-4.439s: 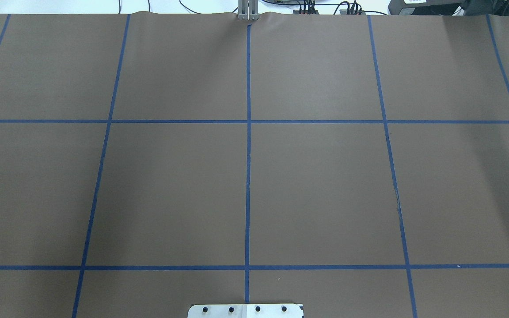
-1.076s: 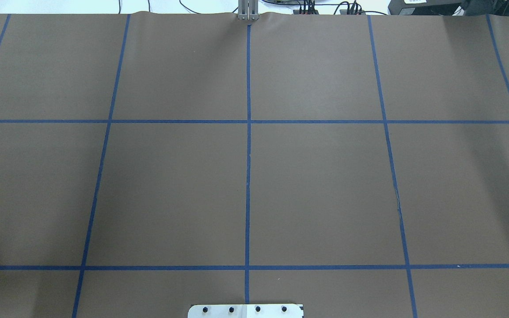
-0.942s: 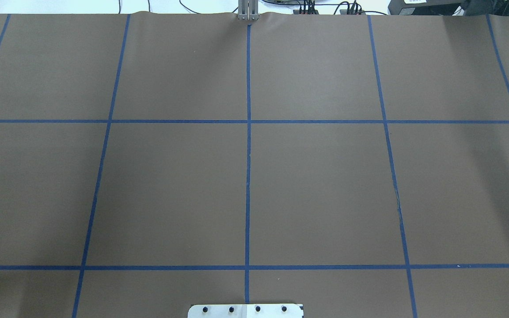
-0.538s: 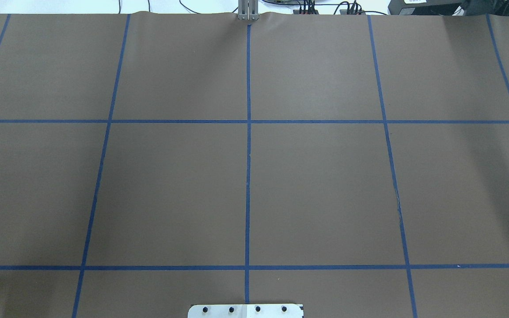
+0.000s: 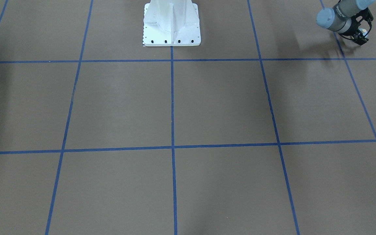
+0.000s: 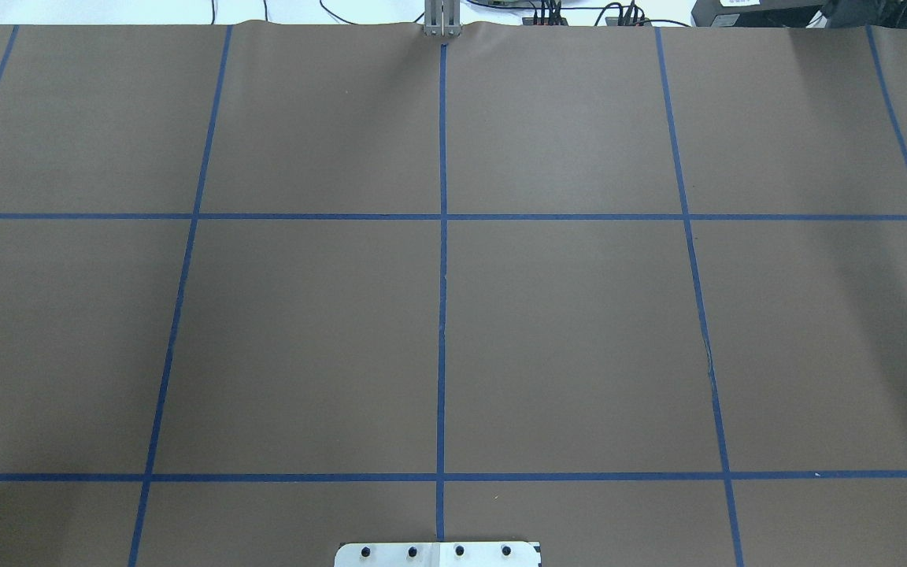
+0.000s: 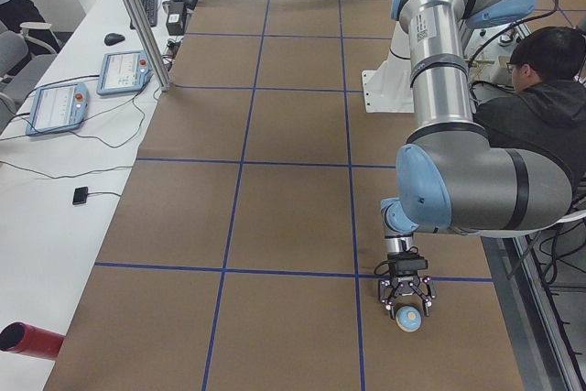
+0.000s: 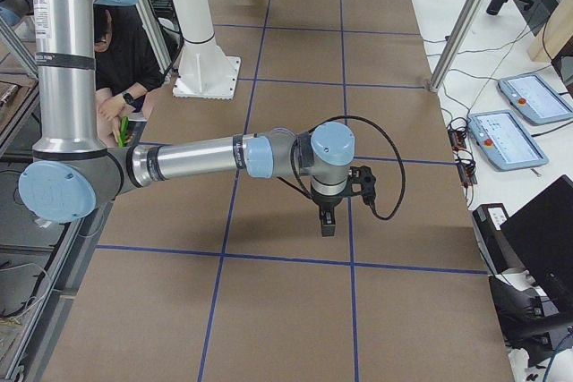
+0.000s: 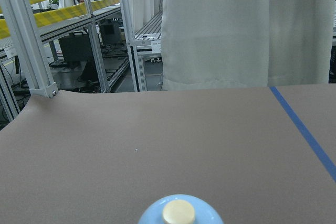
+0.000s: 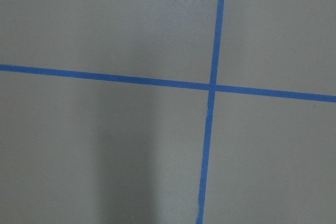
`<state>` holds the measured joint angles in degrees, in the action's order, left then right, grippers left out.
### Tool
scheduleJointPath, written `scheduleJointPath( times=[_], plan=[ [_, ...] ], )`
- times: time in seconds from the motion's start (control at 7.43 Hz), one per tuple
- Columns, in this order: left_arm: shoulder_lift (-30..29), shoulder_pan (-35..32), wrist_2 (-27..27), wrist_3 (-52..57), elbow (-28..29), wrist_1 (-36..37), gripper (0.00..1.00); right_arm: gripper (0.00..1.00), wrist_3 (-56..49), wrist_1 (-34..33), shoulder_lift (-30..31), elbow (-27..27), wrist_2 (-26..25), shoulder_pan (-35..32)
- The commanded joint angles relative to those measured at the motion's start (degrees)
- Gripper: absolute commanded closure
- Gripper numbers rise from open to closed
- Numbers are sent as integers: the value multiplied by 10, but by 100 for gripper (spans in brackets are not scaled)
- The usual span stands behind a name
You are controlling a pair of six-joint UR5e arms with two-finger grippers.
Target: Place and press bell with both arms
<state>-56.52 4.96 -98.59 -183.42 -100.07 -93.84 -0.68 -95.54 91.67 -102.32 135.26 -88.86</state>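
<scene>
The light-blue bell with its cream button sits between the fingers of my left gripper, low over the table near its left end. The left wrist view shows the bell at its bottom edge. In the front-facing view the left gripper is at the top right with the bell just showing in it. My right gripper points straight down over the brown table near a blue tape crossing. I cannot tell whether it is open or shut. Neither arm shows in the overhead view.
The white pedestal stands at the table's robot-side edge. Blue tape lines grid the brown table. A seated person is beside the pedestal. Teach pendants and a red cylinder lie on the side bench.
The overhead view stays bare of arms and bell. Only a faint shadow at its lower left edge shifts slightly.
</scene>
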Motion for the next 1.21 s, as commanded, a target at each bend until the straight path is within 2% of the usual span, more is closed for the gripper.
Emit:
scheduleJointPath(
  times=[0.0, 0.27, 0.4, 0.54, 0.67, 0.81, 1.08],
  plan=[
    [-2, 9, 0, -4, 9, -12, 0, 0, 0, -1, 2, -6, 0, 0],
    [-3, 20, -8, -4, 15, -13, 2, 0, 0, -1, 2, -6, 0, 0],
    [-3, 25, -8, -8, 21, -14, 30, 0, 0, -1, 3, -6, 0, 0],
    [-3, 37, -8, -44, 31, -14, 71, 0, 0, -1, 3, -7, 0, 0],
    [0, 64, -9, -54, 31, -14, 100, 0, 0, -1, 3, -7, 0, 0],
    [13, 66, -9, -48, 28, -18, 100, 0, 1, -1, 4, -8, 0, 0],
    [93, 66, -20, -34, 14, -112, 100, 0, 1, -2, 6, -10, 0, 0]
  ],
)
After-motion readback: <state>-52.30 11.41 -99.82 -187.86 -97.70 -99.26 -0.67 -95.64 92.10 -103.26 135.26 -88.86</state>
